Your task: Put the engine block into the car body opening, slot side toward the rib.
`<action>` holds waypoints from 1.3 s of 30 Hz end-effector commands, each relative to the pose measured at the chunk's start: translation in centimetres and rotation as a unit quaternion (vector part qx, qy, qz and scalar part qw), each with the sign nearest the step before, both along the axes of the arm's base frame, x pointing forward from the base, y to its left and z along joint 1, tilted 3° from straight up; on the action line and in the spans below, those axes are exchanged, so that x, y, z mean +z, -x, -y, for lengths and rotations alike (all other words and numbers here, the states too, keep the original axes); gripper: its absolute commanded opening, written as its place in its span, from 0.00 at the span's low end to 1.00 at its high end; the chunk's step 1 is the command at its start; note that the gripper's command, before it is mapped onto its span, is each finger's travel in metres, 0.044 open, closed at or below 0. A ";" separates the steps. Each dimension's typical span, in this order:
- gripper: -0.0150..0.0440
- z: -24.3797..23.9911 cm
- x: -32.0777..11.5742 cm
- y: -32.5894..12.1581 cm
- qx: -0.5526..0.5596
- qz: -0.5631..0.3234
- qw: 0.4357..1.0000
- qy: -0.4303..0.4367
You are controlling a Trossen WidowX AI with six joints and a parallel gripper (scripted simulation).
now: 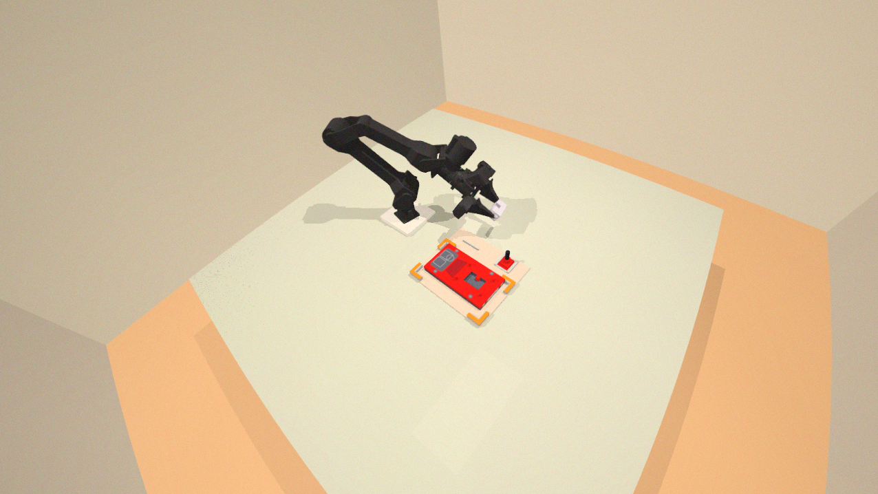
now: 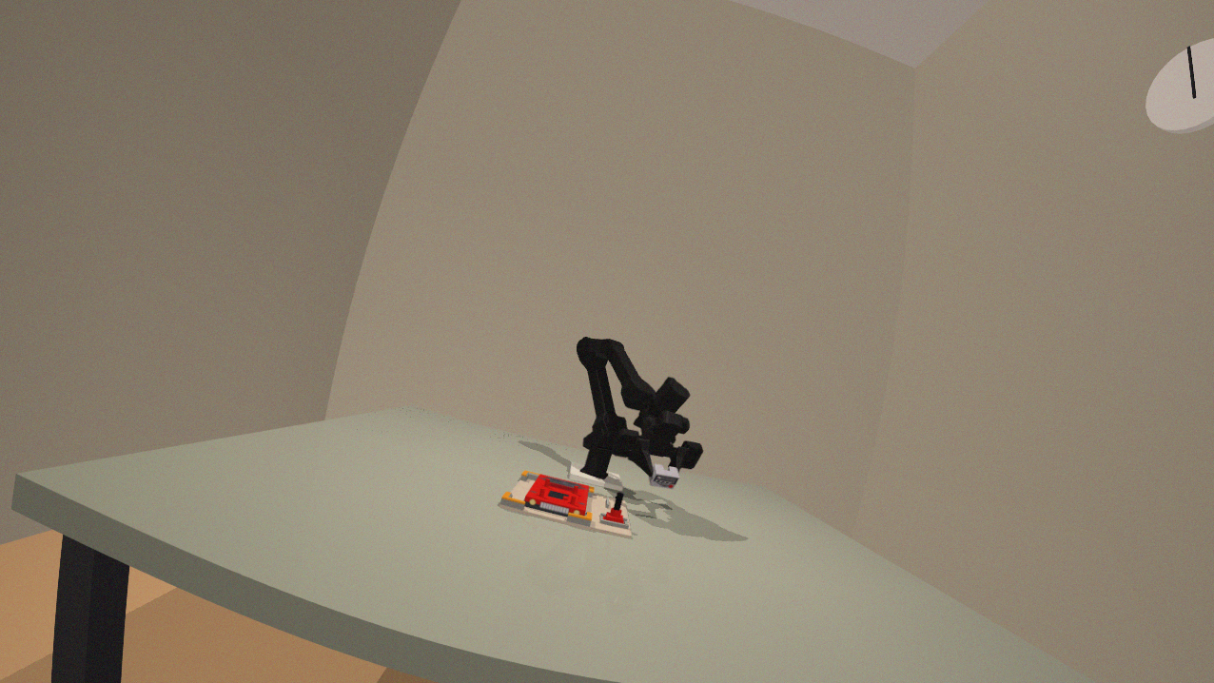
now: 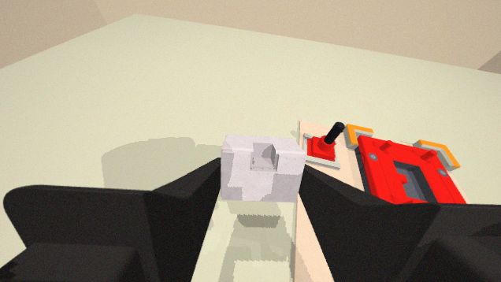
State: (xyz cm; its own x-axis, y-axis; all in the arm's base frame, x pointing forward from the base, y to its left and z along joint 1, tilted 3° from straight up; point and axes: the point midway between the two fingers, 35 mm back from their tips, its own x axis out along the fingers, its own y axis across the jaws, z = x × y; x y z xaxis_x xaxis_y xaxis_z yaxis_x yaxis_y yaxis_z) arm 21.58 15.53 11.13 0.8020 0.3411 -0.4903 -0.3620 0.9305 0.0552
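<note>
My gripper [image 1: 495, 210] [image 2: 666, 472] [image 3: 259, 165] is shut on the pale grey engine block [image 1: 499, 206] [image 2: 664, 478] [image 3: 236, 185]. It holds the block in the air, with the arm slanting, beyond the board's edge and away from the car body. The wrist view shows a square slot [image 3: 263, 159] in the block's upper part. The red car body [image 1: 454, 281] [image 2: 581, 497] [image 3: 380, 173] lies flat on the board. Its opening [image 1: 471, 283] [image 3: 418, 187] is empty, with a small red rib [image 3: 403, 179] jutting into one side. My right finger hides part of the car in the wrist view.
A red piece with an upright black handle [image 1: 506, 263] [image 2: 615, 515] [image 3: 321, 150] stands on the pale board [image 1: 521, 270] [image 3: 348, 169], between the block and the car in the wrist view. Orange corner brackets [image 1: 478, 318] [image 3: 447, 153] surround the car. The arm's white base plate [image 1: 408, 230] is behind the board.
</note>
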 end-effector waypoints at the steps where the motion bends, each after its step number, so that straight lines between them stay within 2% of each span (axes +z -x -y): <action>1: 0.25 0.0 -0.9 -0.1 -0.001 0.004 1.000 0.000; 39: 0.25 -0.5 -7.9 -0.2 -0.001 0.003 1.000 0.001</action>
